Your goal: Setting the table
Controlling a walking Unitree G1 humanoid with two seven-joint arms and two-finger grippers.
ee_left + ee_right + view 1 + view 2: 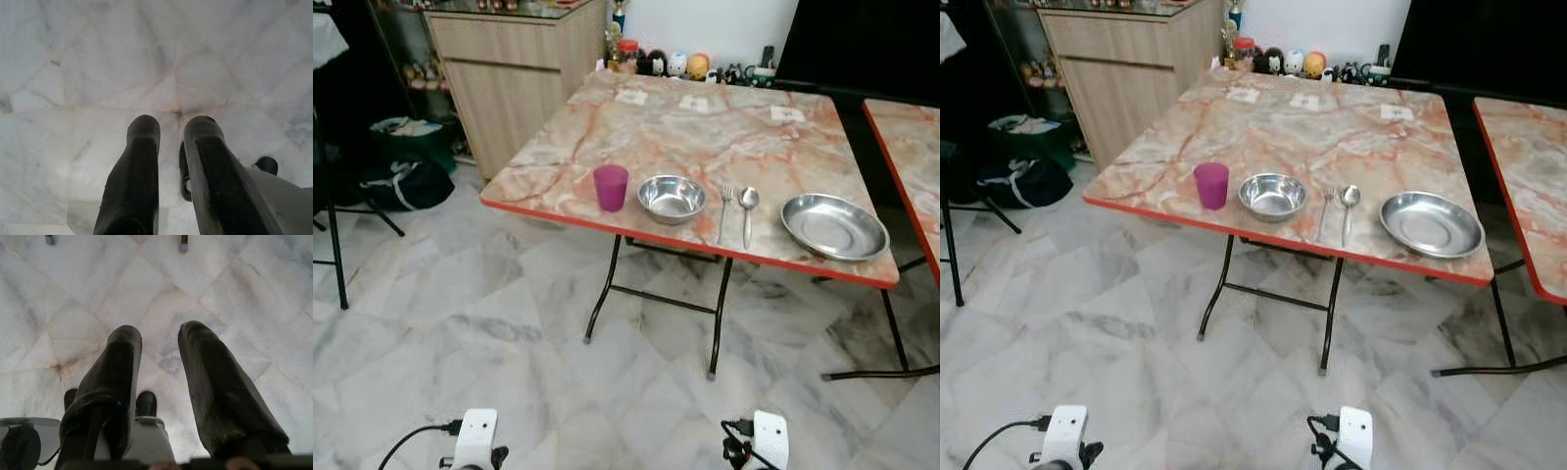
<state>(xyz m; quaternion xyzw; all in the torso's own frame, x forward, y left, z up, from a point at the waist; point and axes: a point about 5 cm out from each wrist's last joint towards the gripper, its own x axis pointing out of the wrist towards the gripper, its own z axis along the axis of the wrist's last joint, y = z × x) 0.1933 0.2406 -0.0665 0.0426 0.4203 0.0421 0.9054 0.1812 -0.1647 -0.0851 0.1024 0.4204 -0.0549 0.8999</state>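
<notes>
Marble-patterned tabletop (705, 127) on folding legs, seen from a short way off. Lined up along its near edge, like one place setting: purple cup (611, 187), steel bowl (672, 198), fork (724, 211), spoon (748, 209), steel plate (833, 226). Left gripper (170, 142) and right gripper (159, 355) hanging low over the marble floor (509, 343), both parted and empty, probably idle until nearer the table.

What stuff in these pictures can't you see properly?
- Small figurines at the table's far edge: too small to identify in the eye views.
- Second table: cut off by the right edge.
- Paper labels on the table: writing too small to read.
- Black chair: cut off by the left edge.
</notes>
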